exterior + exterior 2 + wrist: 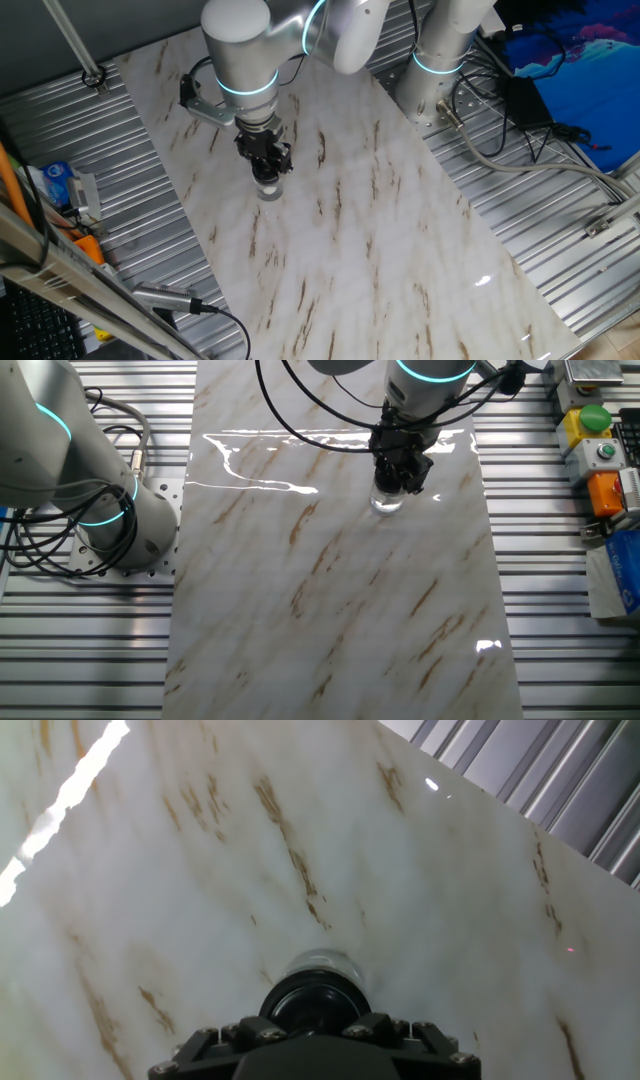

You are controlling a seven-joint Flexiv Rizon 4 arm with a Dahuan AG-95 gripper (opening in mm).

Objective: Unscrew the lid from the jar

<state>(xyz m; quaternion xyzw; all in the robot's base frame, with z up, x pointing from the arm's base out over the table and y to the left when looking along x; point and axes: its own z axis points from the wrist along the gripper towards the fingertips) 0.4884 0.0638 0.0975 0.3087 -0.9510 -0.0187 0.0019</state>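
1. The lid [314, 1003], black and round, sits on the jar [387, 503].
2. The jar hangs upright above the marble desk [380, 240]; contents cannot be told.
3. The tool [267, 170] is closed around the lid from above.

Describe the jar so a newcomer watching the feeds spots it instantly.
Find the marble-patterned tabletop and follow the silver arm down to its black tool. Directly beneath hangs the small clear cylindrical jar with a glossy round black lid, the only loose object above the marble.
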